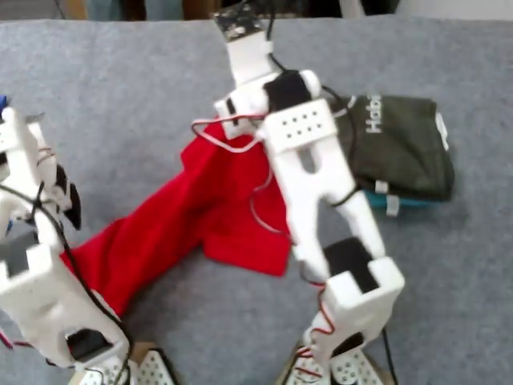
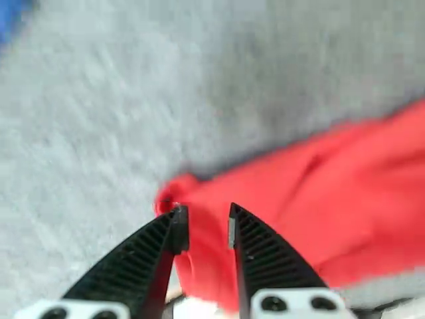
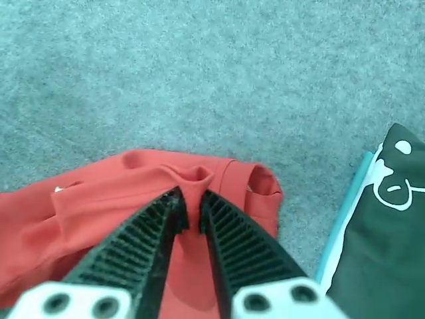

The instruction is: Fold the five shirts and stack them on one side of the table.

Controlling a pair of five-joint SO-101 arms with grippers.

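From above, the red shirt [image 1: 200, 216], likely light and limp, lies stretched between both arms beside the folded shirts [image 1: 401, 144]; the left gripper [image 2: 207, 219], jaws slightly apart, is still moving near one end, holding nothing yet; the right gripper [image 3: 189, 203] is pinched on a pucker at its tips.

place: robotics lab bench | cues: grey felt-covered table [image 1: 120, 88] — two white arms [image 1: 317, 172] with loose wiring

Black pincer [image 3: 189, 199] closed on a raised pinch of red shirt [image 3: 99, 209], grey tabletop [image 3: 199, 66] beyond, folded dark green shirt [image 3: 385, 259] with white print lying on a teal shirt [image 3: 342, 222] nearby
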